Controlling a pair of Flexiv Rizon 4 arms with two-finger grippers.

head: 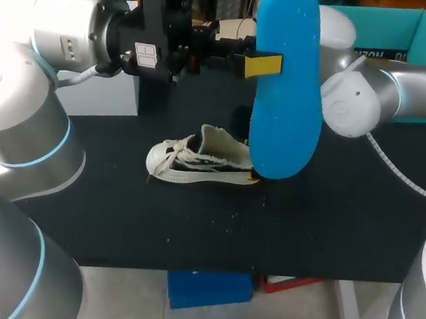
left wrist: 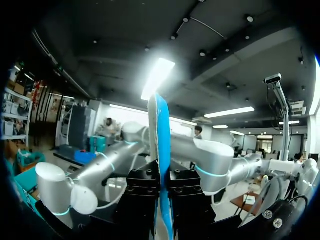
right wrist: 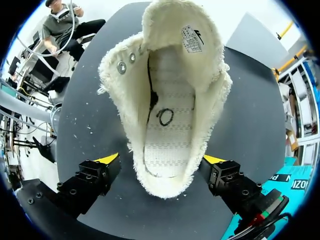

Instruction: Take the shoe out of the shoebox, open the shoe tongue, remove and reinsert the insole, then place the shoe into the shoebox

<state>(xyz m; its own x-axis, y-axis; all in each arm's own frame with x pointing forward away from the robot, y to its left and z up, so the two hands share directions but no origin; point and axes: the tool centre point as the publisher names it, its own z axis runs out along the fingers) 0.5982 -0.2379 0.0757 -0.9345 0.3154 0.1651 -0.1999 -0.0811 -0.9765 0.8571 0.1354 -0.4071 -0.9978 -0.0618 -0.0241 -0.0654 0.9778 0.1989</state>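
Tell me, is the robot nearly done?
Halfway. The white canvas shoe sits out on the black table. The left gripper holds the blue foam insole upright; the right gripper straddles the shoe, open. Still to do: insole in, shoe into the teal cardboard shoebox.

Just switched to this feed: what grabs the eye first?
The big blue insole, held upright in mid-air by the left gripper. Below it the white shoe sits on the black table, empty inside, with the right gripper open astride its heel.
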